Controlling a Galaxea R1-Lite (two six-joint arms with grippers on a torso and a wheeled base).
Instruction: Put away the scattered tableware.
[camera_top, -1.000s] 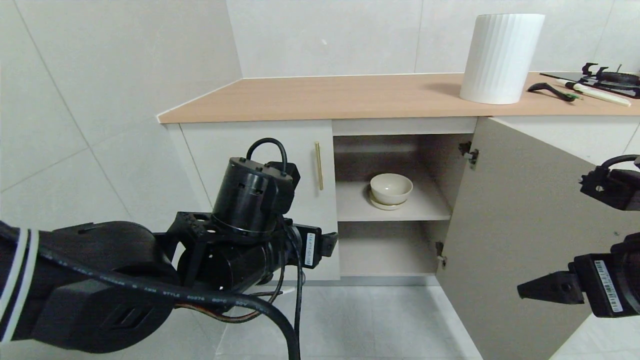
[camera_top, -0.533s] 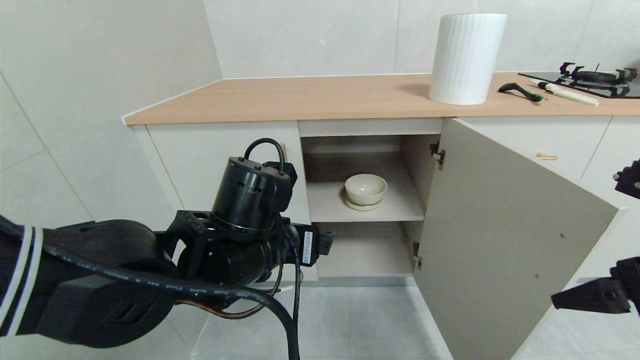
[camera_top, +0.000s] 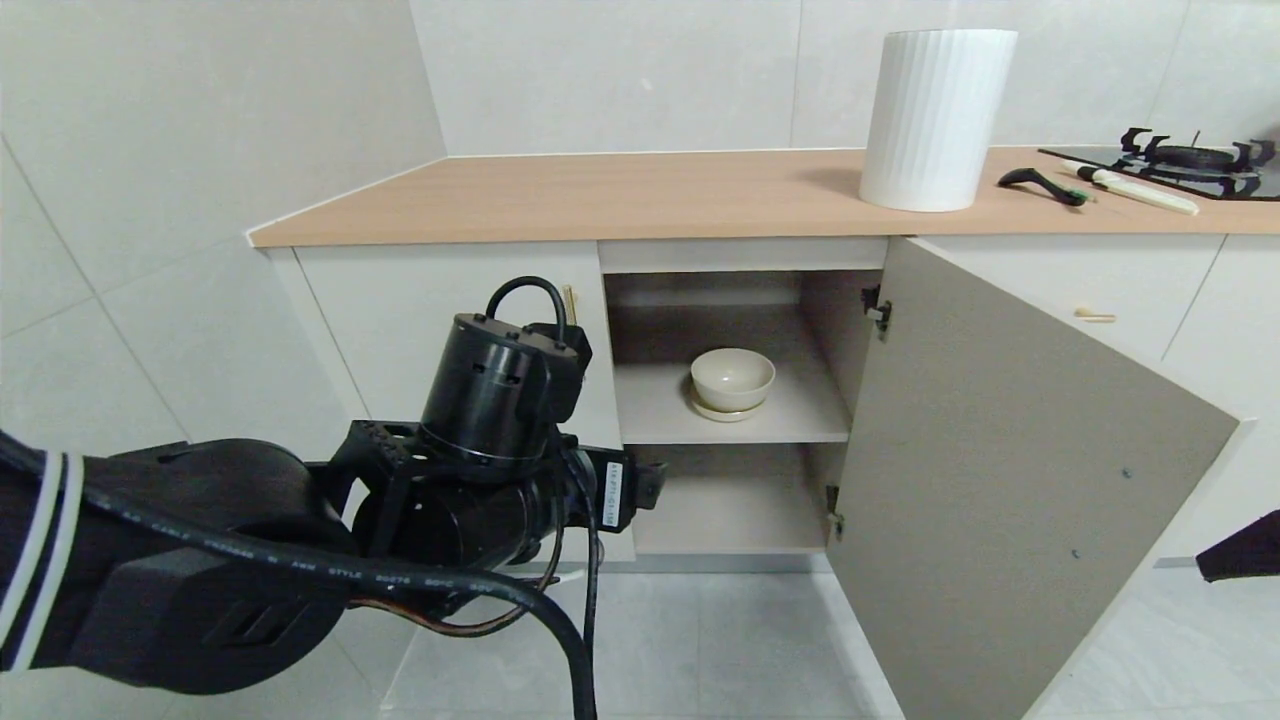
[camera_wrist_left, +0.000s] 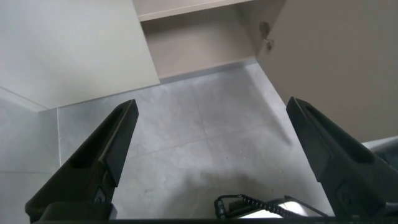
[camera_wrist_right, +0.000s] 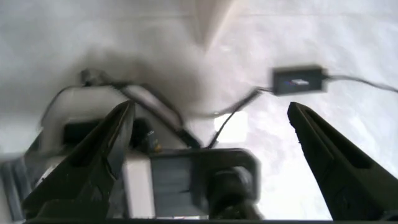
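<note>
The bowl (camera_top: 732, 377) sits on a saucer (camera_top: 722, 411) on the upper shelf (camera_top: 800, 415) of the open cabinet, under the wooden countertop (camera_top: 600, 195). The left gripper (camera_wrist_left: 211, 104) hangs low in front of the cabinet, pointed down at the tiled floor (camera_wrist_left: 205, 143) just before the lower shelf. Its fingers (camera_wrist_left: 93, 162) are spread wide with nothing between them. The bowl lies above and beyond it, well apart, a little to the robot's right, with open air between the two.

The right gripper (camera_wrist_right: 210, 107) is off at the robot's right, low and outside the swung-out cabinet door (camera_top: 1000, 480). Its fingers (camera_wrist_right: 336, 162) are also parted and hold nothing. That door stands between it and the bowl. In the right wrist view a small black box (camera_wrist_right: 298, 79) with a cable lies on the floor, though the view is blurred.

On the countertop stand a tall white ribbed container (camera_top: 936, 118), a black-handled tool (camera_top: 1040, 184) and a pale-handled knife (camera_top: 1135, 187), next to a gas hob (camera_top: 1190, 160). They are far from both grippers.
</note>
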